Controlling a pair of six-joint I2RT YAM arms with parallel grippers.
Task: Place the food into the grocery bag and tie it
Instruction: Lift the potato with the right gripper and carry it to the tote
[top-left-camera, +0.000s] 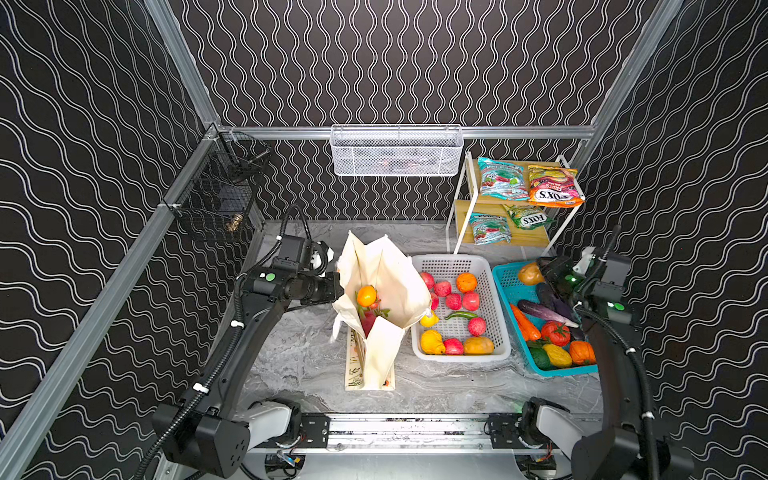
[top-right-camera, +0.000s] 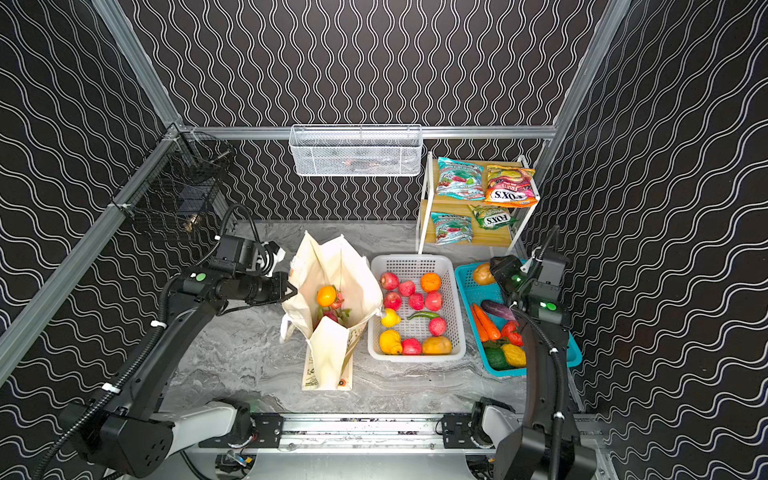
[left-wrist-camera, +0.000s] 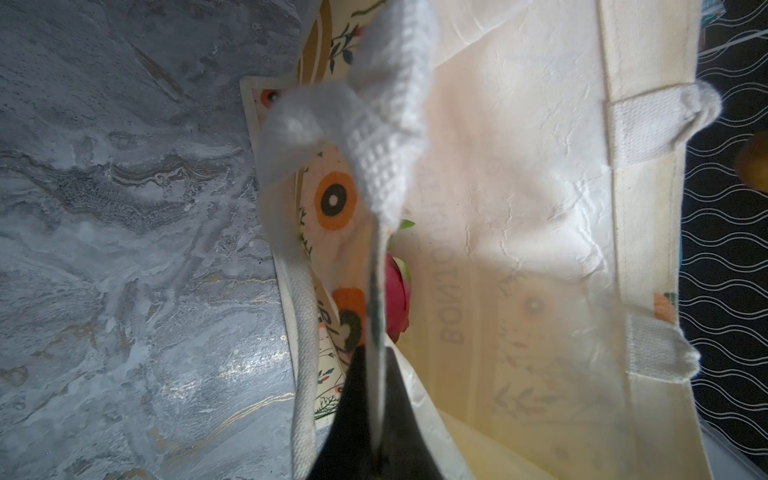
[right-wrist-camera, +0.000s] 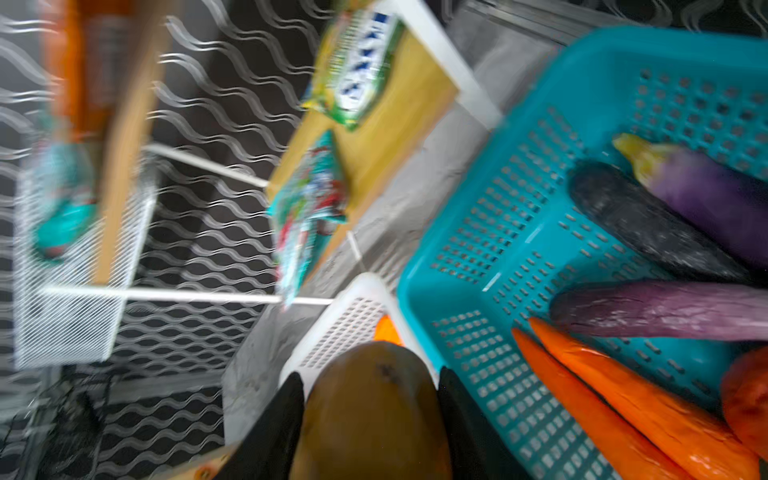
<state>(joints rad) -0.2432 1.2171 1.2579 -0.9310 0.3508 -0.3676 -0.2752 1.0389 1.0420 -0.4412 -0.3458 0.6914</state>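
The right gripper (right-wrist-camera: 370, 388) has its two black fingers closed on the flanks of a brown oval toy potato (right-wrist-camera: 374, 419). The potato fills the gap between them and pokes out past the tips. Its long axis seems to run along the fingers, though the right wrist view is too blurred to be sure. In both top views this gripper (top-left-camera: 540, 272) hangs above the far end of the teal perforated plastic basket (top-left-camera: 505, 291), with the potato on its left side, towards the middle of the table. The left gripper (left-wrist-camera: 372, 374) is pinched tight on the thin cloth edge of the tall cream canvas grocery bag (left-wrist-camera: 519, 187), close to a thick white strap handle (left-wrist-camera: 386, 137). In a top view it (top-right-camera: 293, 291) grips the bag's left rim, and the mouth gapes upward. Inside lie a round orange fruit (top-left-camera: 366, 296) and a magenta dragon fruit (top-left-camera: 368, 322). The coming move turns on one relation: the bag (top-left-camera: 399, 274) stands to the left of the held potato, with the white perforated plastic basket (top-left-camera: 461, 358) between them, just beside the bag's right wall. The left arm is nearer the bag but occupied with its rim, so the carry probably falls to the right arm, leftward over the white basket. The mouth looks longer front to back than across, so the potato would likely drop in best nose down. The handles are not yet tied.
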